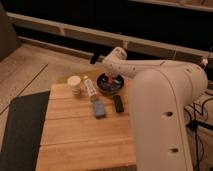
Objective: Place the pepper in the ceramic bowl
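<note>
Gripper: the gripper (109,79) hangs over the ceramic bowl, at the end of the white arm (150,70) that reaches in from the right. Its tip points down into the bowl's opening. How it stands I cannot tell, since the wrist body covers it.

Pepper: the pepper (109,80) shows as a small red-orange patch inside the bowl, directly under the gripper's tip. It sits so close to the gripper that I cannot tell whether the two touch or whether the pepper already rests on the bowl's floor. It lies towards the middle of the bowl, slightly left of centre.

Ceramic bowl: the ceramic bowl (119,88) is dark bluish-grey, shallow and round. It stands at the far edge of the wooden table (80,137), near the middle, partly hidden by the arm.

Cream cup: a small cream cup (74,84) stands upright on the far left part of the table, well apart from the bowl.

Pale item: a slender whitish item (90,89) lies between the cup and the bowl, slanting towards the blue block.

Blue block: a blue block (98,108) lies flat, in front of the bowl and to its left.

Black block: a black block (118,103) lies just beside the blue block on its right, in front of the bowl.

Robot body: the white body (165,120) fills the right side of the view, overlapping the table's right edge.

Mat: a dark mat (20,125) lies on the floor along the table's left side.
</note>
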Robot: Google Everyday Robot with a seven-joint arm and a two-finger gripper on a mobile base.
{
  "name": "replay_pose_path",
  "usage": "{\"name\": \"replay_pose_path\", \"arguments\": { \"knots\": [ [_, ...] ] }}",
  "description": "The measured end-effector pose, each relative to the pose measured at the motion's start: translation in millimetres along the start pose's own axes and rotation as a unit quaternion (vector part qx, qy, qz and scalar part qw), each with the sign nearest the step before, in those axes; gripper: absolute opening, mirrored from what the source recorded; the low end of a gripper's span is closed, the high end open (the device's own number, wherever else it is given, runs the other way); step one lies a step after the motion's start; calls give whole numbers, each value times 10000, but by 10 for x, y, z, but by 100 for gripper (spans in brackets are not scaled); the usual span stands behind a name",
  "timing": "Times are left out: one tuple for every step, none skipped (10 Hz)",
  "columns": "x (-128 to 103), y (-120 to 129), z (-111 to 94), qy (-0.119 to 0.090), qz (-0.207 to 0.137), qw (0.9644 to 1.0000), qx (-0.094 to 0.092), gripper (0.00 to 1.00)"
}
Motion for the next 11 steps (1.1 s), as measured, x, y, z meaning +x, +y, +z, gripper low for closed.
{"name": "replay_pose_path", "arguments": {
  "knots": [
    [22, 22, 89, 35, 25, 10000, -20, 0],
    [71, 64, 190, 110, 4, 9999, -39, 0],
    [136, 88, 295, 200, -62, 9998, -8, 0],
    [207, 100, 410, 300, -240, 9992, 113, 0],
    [265, 127, 517, 400, -421, 9980, 249, 3],
    [308, 112, 603, 498, -534, 9966, 393, 11],
    [341, 95, 660, 582, -590, 9954, 487, 19],
    [395, 88, 748, 731, -626, 9937, 577, 34],
    [402, 110, 778, 782, -621, 9933, 582, 42],
    [409, 131, 808, 849, -590, 9930, 574, 52],
    [412, 146, 833, 911, -540, 9929, 544, 64]
  ]
}}
